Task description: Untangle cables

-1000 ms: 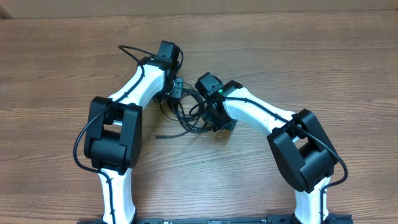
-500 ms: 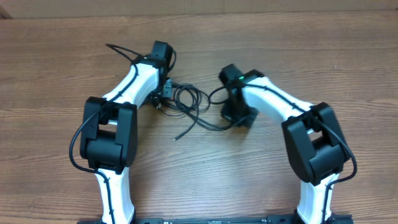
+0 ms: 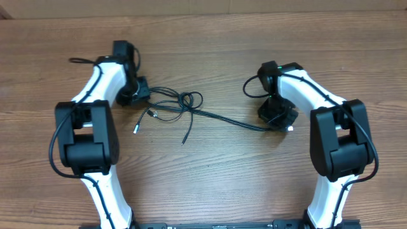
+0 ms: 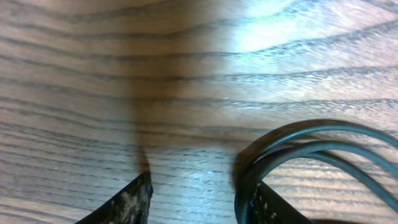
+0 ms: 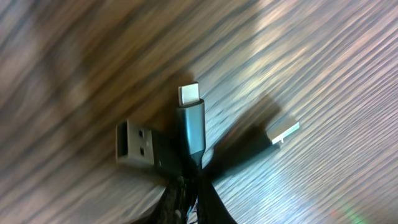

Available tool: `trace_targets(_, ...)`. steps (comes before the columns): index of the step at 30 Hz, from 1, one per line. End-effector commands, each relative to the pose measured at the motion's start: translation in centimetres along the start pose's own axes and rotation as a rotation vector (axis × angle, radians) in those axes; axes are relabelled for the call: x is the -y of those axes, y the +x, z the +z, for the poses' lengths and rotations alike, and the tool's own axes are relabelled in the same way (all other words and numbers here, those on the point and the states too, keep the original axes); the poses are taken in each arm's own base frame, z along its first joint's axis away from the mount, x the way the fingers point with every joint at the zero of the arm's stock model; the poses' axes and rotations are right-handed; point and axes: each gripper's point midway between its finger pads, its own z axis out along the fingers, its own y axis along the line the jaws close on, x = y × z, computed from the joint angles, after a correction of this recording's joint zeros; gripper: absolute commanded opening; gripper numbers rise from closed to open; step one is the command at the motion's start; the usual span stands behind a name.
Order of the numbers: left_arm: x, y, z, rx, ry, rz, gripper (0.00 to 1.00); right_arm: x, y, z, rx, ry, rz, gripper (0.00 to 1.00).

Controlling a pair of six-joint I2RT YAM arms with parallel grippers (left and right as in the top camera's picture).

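Thin black cables (image 3: 210,114) stretch across the wood between my two grippers, with a small loop (image 3: 191,100) near the left one and two loose ends (image 3: 135,130) trailing toward the front. My left gripper (image 3: 135,95) sits at the cables' left end. In the left wrist view (image 4: 199,200) its jaws stand apart, and several cable strands (image 4: 311,140) curve round the right finger (image 4: 270,208). My right gripper (image 3: 278,117) is shut on the cables' right end. The right wrist view (image 5: 196,202) shows a USB-A plug (image 5: 140,146), a silvery-tipped plug (image 5: 189,99) and another tip (image 5: 283,130) sticking out past the fingertips.
The brown wooden table (image 3: 210,178) lies under everything. Thicker black robot wiring loops (image 3: 249,89) beside each arm, one at the far left (image 3: 79,61) and one by the right wrist. Both arm bases stand at the front edge.
Both grippers have moved apart, the left one to the left and the right one to the right. The bunched cables are drawn out into a long line between them.
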Motion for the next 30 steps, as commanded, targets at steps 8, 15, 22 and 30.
trace_targets(8, -4.1, 1.4, 2.3, -0.082, -0.028, -0.106, 0.48, 7.5, -5.6, 1.6, 0.105, 0.216, 0.121, 0.04)
trace_targets(15, -4.3, 1.4, 2.3, -0.080, -0.043, -0.105, 0.47, 10.9, -7.7, 2.3, 0.062, 0.223, 0.223, 0.04)
trace_targets(22, -4.0, 1.2, 2.3, -0.074, -0.030, -0.103, 0.49, 12.0, -8.0, 2.9, 0.005, 0.188, 0.258, 0.04)
trace_targets(30, 8.2, 2.8, -0.7, -0.114, 0.610, 0.194, 0.64, 4.9, -4.9, 3.4, -0.154, -0.121, 0.053, 0.04)
